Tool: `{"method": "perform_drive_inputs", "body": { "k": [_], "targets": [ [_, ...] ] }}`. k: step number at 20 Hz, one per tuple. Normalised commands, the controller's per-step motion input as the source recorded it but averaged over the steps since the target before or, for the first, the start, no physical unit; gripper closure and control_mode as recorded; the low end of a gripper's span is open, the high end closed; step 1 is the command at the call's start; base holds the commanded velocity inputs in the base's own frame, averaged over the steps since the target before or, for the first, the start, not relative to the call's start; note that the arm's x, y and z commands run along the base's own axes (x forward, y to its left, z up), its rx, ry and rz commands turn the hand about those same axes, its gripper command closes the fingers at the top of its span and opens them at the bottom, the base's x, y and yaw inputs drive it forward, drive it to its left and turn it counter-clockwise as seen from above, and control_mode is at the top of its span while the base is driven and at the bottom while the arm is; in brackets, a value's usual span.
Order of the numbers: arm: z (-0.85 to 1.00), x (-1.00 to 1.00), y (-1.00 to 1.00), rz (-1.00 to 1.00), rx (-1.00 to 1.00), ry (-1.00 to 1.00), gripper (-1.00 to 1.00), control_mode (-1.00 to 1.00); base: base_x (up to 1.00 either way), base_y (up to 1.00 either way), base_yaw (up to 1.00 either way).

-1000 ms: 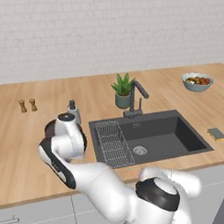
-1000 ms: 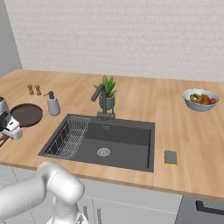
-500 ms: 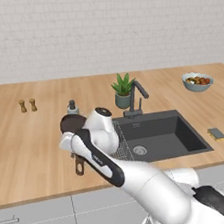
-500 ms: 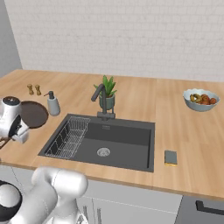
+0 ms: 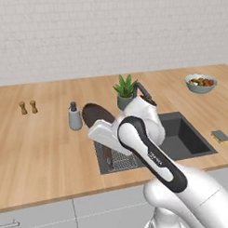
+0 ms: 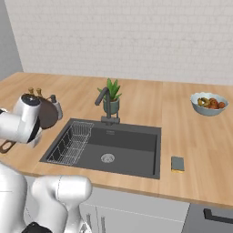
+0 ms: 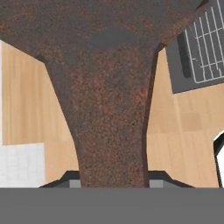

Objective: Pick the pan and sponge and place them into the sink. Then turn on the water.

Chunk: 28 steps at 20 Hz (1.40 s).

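Pan (image 5: 95,115), dark brown-black, held tilted above the wooden desk (image 5: 42,141) at the left edge of the sink (image 5: 182,139); its round body shows between the soap bottle (image 5: 75,116) and the white arm, its handle running down toward the wire rack (image 5: 121,160). In the right base view the pan (image 6: 48,113) sits behind the arm's wrist, left of the basin (image 6: 118,148). In the hand view the rusty-textured handle (image 7: 111,131) passes straight down between the jaws, which are clamped on it; part of the rack (image 7: 205,43) appears at upper right. Sponge (image 5: 220,136), yellow with a green top, lies flat on the desk to the right of the sink, just beside its rim. Faucet (image 6: 103,98) stands at the basin's back edge, next to a potted plant (image 6: 111,96). A bowl of food (image 6: 208,103) rests well apart, at far right. Two small shakers (image 5: 28,107) stand at far left.
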Motion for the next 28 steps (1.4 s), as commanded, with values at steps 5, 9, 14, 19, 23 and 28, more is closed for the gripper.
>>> {"method": "perform_drive_inputs", "body": {
  "k": [5, 9, 14, 19, 23, 28],
  "targets": [
    [0.97, -0.19, -0.69, 0.12, 0.0, 0.0, 1.0, -1.0, 0.0, 0.0, 0.0],
    [0.73, 0.0, -0.87, 0.17, 0.0, 0.0, 1.0, -1.0, 0.0, 0.0, 0.0],
    [0.49, -0.02, -0.96, 0.24, -0.02, 0.03, 1.0, -1.0, 0.0, 0.0, 0.0],
    [0.44, -0.01, -0.81, 0.26, -0.1, 0.05, 1.0, -1.0, 0.0, 0.0, 0.0],
    [0.53, -0.19, -0.81, 0.16, -0.13, -0.01, 1.0, -1.0, 0.0, 0.0, 0.0],
    [0.24, -0.23, -0.77, 0.01, -0.15, -0.13, 1.0, -1.0, 0.0, 0.0, 0.0]
  ]
}}
